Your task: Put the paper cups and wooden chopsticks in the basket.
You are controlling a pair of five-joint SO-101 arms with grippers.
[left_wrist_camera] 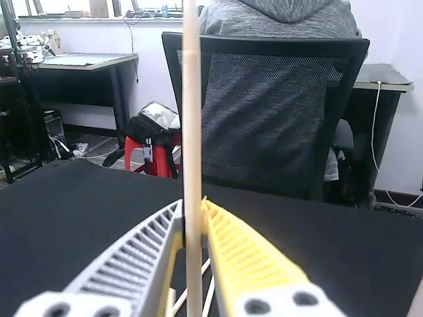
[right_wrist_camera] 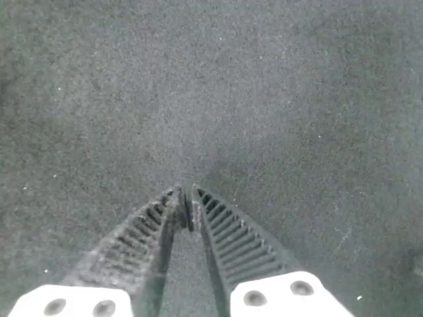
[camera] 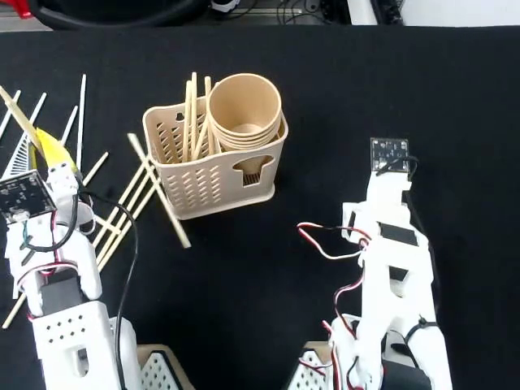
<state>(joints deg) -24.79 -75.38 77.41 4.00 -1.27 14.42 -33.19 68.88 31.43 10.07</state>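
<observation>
The left pincer (left_wrist_camera: 192, 201) was pinching a single wooden chopstick (left_wrist_camera: 192, 99) between its grey and yellow jaws. The stick stood nearly upright in the grip, with most of its length above the jaws. That arm was close to the left edge of the table (camera: 325, 81), raised above a scatter of loose chopsticks (camera: 122, 203) lying on the black cloth there.

Just beside those, toward the far edge and a little left of the middle, stood the basket (camera: 213, 180). The paper cups (camera: 244, 106) were already nested in its right half, and a bundle of sticks (camera: 192, 114) stood in its left. One slanted stick (camera: 158, 191) seemed to lean against the basket's near-left corner, though from where I stood I couldn't swear it touched.

To my mind the job in hand was carrying the held stick across. It would go best brought over the left half and lowered end first beside the bundle, let go only once the tip was inside, steering clear of the cups and the leaning stick.

The right pincer (right_wrist_camera: 185, 198) was pressed together on nothing, low over bare cloth toward the right edge.
</observation>
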